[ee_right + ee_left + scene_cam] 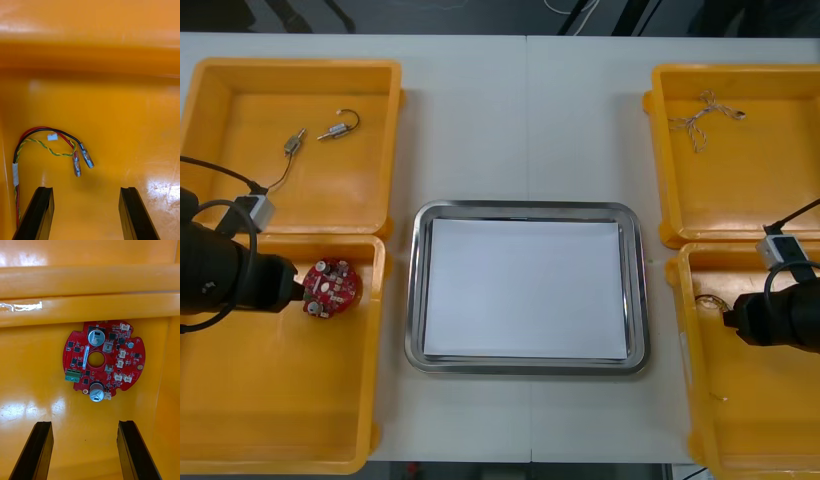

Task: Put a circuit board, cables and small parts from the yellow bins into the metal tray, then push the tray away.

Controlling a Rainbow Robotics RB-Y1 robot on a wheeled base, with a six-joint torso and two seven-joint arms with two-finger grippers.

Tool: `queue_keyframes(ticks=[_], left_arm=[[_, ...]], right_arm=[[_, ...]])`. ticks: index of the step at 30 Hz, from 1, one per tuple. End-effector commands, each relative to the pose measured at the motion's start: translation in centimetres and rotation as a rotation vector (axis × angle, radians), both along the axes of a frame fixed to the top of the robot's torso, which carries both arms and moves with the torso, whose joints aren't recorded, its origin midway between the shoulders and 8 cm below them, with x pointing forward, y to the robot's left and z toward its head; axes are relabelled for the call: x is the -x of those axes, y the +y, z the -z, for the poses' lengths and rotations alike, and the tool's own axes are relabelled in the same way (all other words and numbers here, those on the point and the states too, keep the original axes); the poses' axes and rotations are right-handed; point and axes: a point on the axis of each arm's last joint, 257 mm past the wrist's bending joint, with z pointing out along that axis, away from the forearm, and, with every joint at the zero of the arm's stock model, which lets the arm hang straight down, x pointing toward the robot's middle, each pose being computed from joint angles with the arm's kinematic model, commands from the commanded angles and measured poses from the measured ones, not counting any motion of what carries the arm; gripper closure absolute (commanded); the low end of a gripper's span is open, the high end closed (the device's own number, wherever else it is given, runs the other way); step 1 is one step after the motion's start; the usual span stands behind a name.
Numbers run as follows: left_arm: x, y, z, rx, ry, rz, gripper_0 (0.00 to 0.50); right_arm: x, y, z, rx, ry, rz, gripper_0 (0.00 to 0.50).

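Observation:
A round red circuit board (331, 287) lies flat at the far right corner of the near left yellow bin (270, 410). My left gripper (84, 424) is open just short of the circuit board (103, 362), nothing between its fingers; from above, its arm (240, 280) reaches in from the left. My right gripper (86, 189) hangs open in the near right yellow bin (750, 420), with a red and yellow cable (45, 144) lying just beyond its fingers, off to one side. The metal tray (417, 290), white inside, sits between the bins.
The far left yellow bin (240, 70) holds two small metal parts with short wires. A thin twisted cable (700, 120) lies in the far right yellow bin (780, 190). Bin walls stand close beyond both grippers.

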Motion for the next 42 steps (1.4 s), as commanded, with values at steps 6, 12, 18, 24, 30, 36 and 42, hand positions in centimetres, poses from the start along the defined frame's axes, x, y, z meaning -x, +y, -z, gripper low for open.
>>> queue_keyframes(ticks=[6,12,18,24,30,36,42], left_arm=[[0.9,-0.8,3.2,-0.057,-0.004,0.105,0.000],[1.1,-1.3,4.1,-0.064,-0.005,0.118,0.000],[0.7,-1.9,5.1,-0.046,-0.015,0.119,0.000],[-0.3,-2.1,6.4,-0.020,-0.036,0.119,0.000],[0.0,-2.0,6.9,-0.019,-0.024,0.119,0.000],[0.2,-2.1,7.2,-0.009,-0.011,0.113,0.000],[0.2,-2.5,7.1,0.009,-0.015,0.111,0.000]], right_arm=[[-1.9,1.3,0.4,-0.005,-0.031,-0.025,0.000],[-2.5,1.5,0.3,0.001,-0.044,-0.022,0.000],[-2.2,1.5,0.8,0.007,-0.037,-0.023,0.000],[-2.1,1.5,2.1,-0.015,-0.026,-0.008,0.000],[-2.1,1.6,2.4,-0.011,-0.030,-0.003,0.000],[-1.9,1.2,2.8,-0.003,-0.039,0.001,0.000],[-1.9,1.2,3.0,-0.007,-0.047,0.001,0.000]])
